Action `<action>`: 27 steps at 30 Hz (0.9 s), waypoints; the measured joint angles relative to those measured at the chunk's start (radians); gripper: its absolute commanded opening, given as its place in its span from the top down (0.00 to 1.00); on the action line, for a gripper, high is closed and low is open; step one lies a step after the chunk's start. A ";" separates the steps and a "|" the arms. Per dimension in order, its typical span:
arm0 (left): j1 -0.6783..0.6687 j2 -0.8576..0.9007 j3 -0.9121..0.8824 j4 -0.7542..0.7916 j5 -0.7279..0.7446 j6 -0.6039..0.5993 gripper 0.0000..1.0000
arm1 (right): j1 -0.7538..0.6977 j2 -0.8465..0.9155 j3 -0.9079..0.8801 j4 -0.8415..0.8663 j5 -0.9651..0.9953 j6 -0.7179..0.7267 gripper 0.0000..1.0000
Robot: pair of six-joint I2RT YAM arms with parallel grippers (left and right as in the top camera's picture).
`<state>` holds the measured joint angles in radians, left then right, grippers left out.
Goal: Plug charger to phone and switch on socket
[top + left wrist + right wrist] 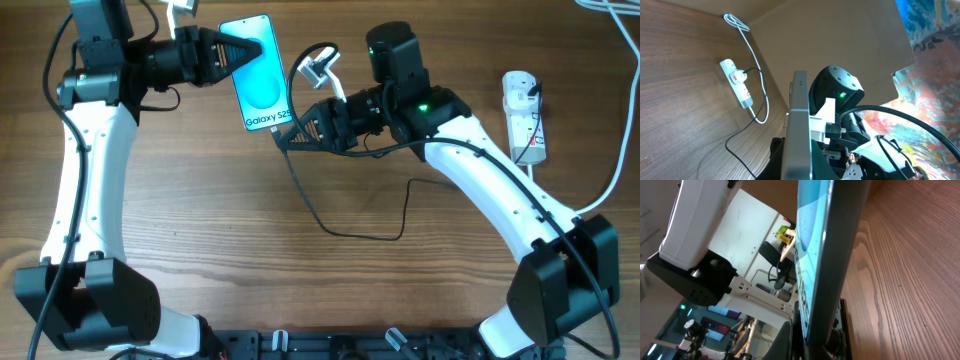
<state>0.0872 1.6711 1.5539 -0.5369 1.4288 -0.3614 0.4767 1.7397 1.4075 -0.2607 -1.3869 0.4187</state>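
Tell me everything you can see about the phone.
The phone is a thin slab with silvery grey edges, its teal-and-white screen facing up, reading Galaxy S25, slantwise. The left gripper is shut on its side edge; the right gripper holds the charger at its bottom end. Whether it is plugged in is hidden.

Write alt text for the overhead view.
The left jaws grip the phone near its top while the right jaws hold the charger at its lower end. The charger's black cable loops across the wooden table, and the white socket lies at far right.
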 measured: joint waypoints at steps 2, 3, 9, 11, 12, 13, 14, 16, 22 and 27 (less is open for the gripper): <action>0.000 0.000 0.000 0.000 0.000 0.000 0.96 | 0.000 0.000 0.000 0.000 0.000 0.000 0.96; 0.000 0.000 0.000 0.000 0.000 0.000 0.96 | 0.000 0.000 0.000 0.000 0.000 0.000 0.96; 0.000 0.000 0.000 0.000 0.000 0.005 0.96 | -0.002 0.000 0.000 -0.020 0.013 0.000 0.96; 0.000 0.000 0.000 0.000 0.000 0.005 0.96 | -0.002 0.000 -0.001 -0.027 0.021 -0.001 0.96; 0.000 0.000 0.000 0.000 0.000 0.005 0.96 | -0.002 0.000 -0.001 -0.027 0.023 -0.001 0.96; 0.000 0.000 0.000 0.000 0.001 0.004 0.96 | -0.003 0.000 -0.001 -0.027 0.030 -0.001 0.96; 0.000 0.000 0.000 -0.005 0.007 0.005 0.96 | -0.005 0.000 -0.001 -0.023 0.038 -0.001 0.96; -0.002 0.000 0.000 -0.005 0.011 0.005 0.96 | -0.014 0.000 -0.001 -0.022 0.047 -0.001 0.95; -0.002 0.000 0.000 -0.005 0.012 0.017 0.96 | -0.021 0.000 -0.001 -0.022 0.053 -0.001 0.96; -0.002 0.000 0.000 -0.004 0.012 0.020 0.96 | -0.021 0.000 -0.001 -0.022 0.053 -0.001 0.95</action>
<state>0.0849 1.6711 1.5539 -0.5411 1.4406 -0.3412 0.4561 1.7397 1.4067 -0.2829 -1.3342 0.4179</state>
